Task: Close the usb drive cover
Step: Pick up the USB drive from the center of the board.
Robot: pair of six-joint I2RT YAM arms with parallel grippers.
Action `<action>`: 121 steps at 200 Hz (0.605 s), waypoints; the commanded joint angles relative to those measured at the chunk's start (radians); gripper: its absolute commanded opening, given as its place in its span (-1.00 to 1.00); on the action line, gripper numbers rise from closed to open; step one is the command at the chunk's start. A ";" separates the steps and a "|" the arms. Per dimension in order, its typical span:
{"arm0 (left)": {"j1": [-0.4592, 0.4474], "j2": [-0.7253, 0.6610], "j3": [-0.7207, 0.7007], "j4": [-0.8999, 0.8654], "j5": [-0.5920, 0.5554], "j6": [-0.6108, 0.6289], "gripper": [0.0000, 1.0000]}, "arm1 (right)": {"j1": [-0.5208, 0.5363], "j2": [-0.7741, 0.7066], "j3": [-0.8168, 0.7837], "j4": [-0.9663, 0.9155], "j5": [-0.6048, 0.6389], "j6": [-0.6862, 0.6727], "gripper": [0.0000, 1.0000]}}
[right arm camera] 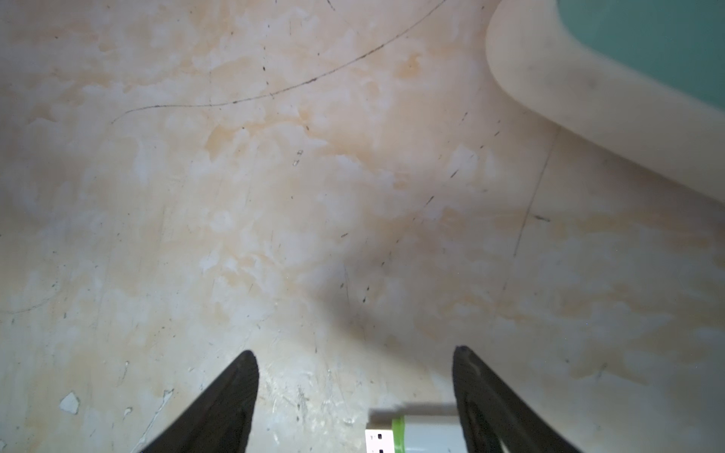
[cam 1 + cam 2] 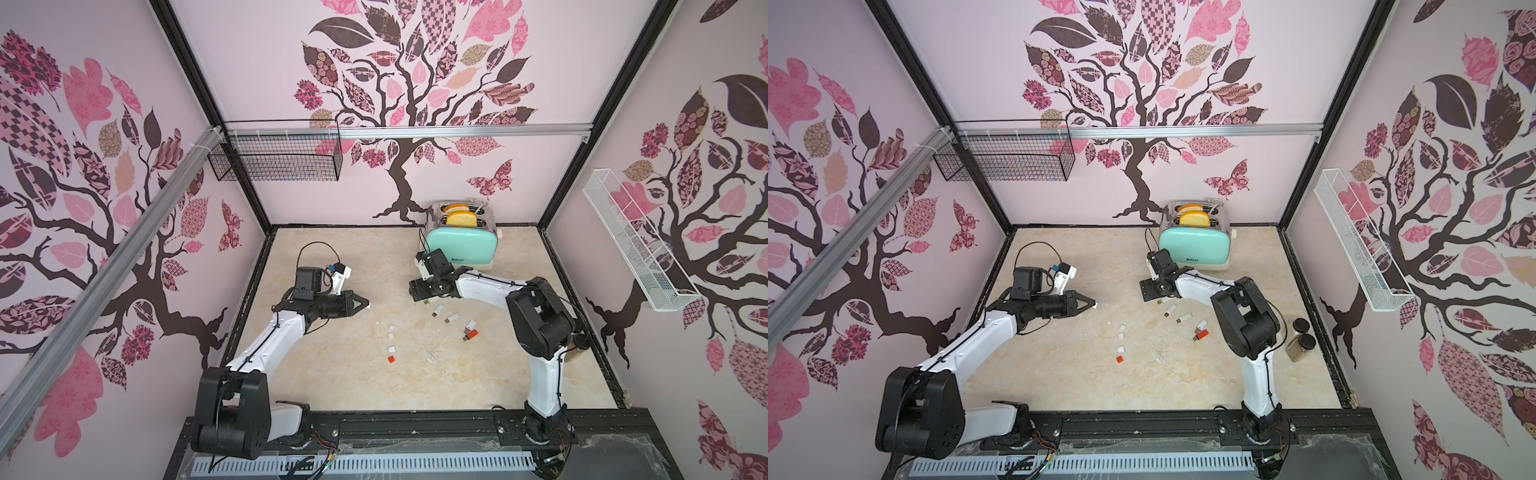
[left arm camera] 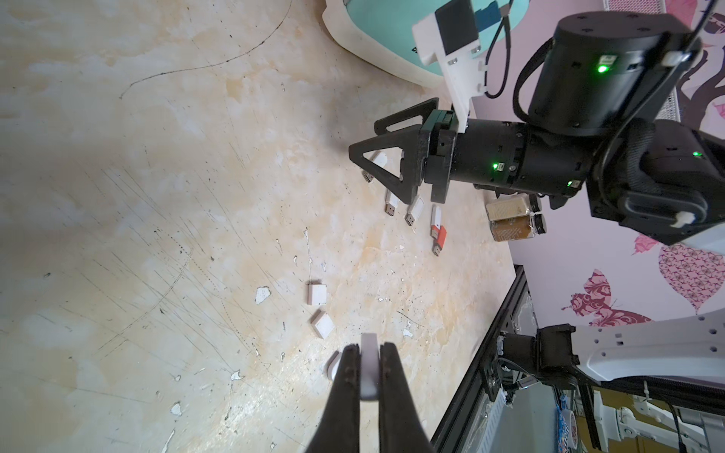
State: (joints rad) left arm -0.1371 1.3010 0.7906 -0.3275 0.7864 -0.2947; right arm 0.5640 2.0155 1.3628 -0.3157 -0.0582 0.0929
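Currently the left jaws clamp a white cover (image 3: 368, 366), some way from the usb drive (image 1: 416, 435) lying on the worktop (image 2: 332, 374) between the parted right jaws, its long axis spanning their gap.

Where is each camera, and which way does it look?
Both top views: overhead, looking down at the table; left arm and right arm show.
Left wrist: on left arm, looks past left pincer, shut on a white cap, toward right pincer.
Right wrist: on right arm, looks past open right pincer at the table.
All share the toaster.
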 commanded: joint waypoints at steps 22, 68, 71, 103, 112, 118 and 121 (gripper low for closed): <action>0.006 -0.027 -0.012 -0.018 -0.014 0.047 -1.00 | -0.011 0.033 0.032 0.000 -0.026 0.030 0.58; 0.005 -0.037 -0.017 -0.029 -0.056 0.071 -1.00 | -0.015 0.019 -0.006 -0.015 -0.010 0.034 0.58; 0.006 -0.037 -0.018 -0.028 -0.055 0.072 -1.00 | -0.015 0.019 -0.005 -0.022 -0.008 0.032 0.58; 0.006 -0.037 -0.019 -0.029 -0.066 0.075 -1.00 | -0.015 -0.010 -0.040 -0.030 -0.013 0.039 0.58; 0.006 -0.039 -0.021 -0.023 -0.062 0.074 -1.00 | -0.014 -0.012 -0.046 -0.033 -0.016 0.037 0.57; 0.005 -0.038 -0.020 -0.025 -0.062 0.075 -1.00 | -0.015 -0.012 -0.044 -0.043 -0.015 0.033 0.57; 0.006 -0.038 -0.018 -0.029 -0.064 0.078 -1.00 | -0.015 -0.014 -0.042 -0.051 -0.015 0.033 0.57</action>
State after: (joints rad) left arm -0.1368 1.2850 0.7834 -0.3542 0.7322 -0.2379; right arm 0.5545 2.0235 1.3327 -0.3206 -0.0711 0.1165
